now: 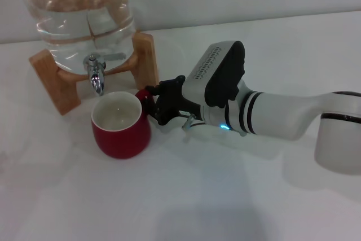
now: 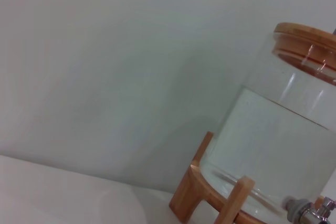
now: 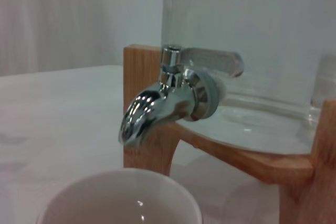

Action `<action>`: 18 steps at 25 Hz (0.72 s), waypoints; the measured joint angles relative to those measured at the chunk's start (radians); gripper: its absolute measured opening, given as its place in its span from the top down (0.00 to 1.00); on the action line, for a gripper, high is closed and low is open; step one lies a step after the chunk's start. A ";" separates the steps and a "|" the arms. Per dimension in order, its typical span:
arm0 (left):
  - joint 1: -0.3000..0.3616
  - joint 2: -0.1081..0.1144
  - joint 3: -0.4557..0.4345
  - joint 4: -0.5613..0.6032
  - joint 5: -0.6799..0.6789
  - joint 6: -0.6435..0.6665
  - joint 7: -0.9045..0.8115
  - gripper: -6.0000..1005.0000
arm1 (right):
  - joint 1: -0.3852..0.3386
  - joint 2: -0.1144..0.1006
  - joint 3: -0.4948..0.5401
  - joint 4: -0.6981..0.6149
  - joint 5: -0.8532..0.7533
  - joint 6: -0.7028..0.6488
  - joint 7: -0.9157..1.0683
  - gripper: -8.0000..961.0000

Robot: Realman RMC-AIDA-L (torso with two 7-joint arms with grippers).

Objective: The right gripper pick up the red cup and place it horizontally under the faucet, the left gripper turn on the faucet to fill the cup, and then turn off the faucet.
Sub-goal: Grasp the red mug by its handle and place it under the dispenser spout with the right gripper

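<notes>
Right gripper (image 1: 151, 101): fingers clamped on the cup's handle.
Red cup (image 1: 120, 125): upright on the white table (image 1: 186, 196), just ahead of those fingers.
Faucet (image 1: 96, 75): directly above the cup's far rim.
Writing: none readable.
Left gripper: out of sight.

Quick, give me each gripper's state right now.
Right gripper: shut on the red cup at its handle, cup upright below the faucet.
Left gripper: not in view.
</notes>
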 joint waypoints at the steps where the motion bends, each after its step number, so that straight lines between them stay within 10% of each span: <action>1: 0.000 0.000 0.000 0.000 0.000 0.000 0.000 0.12 | 0.000 0.000 -0.004 0.000 0.000 -0.001 0.000 0.71; 18: 0.000 0.000 0.000 0.000 -0.001 -0.006 0.000 0.12 | -0.001 -0.003 -0.008 -0.011 -0.008 -0.015 -0.002 0.65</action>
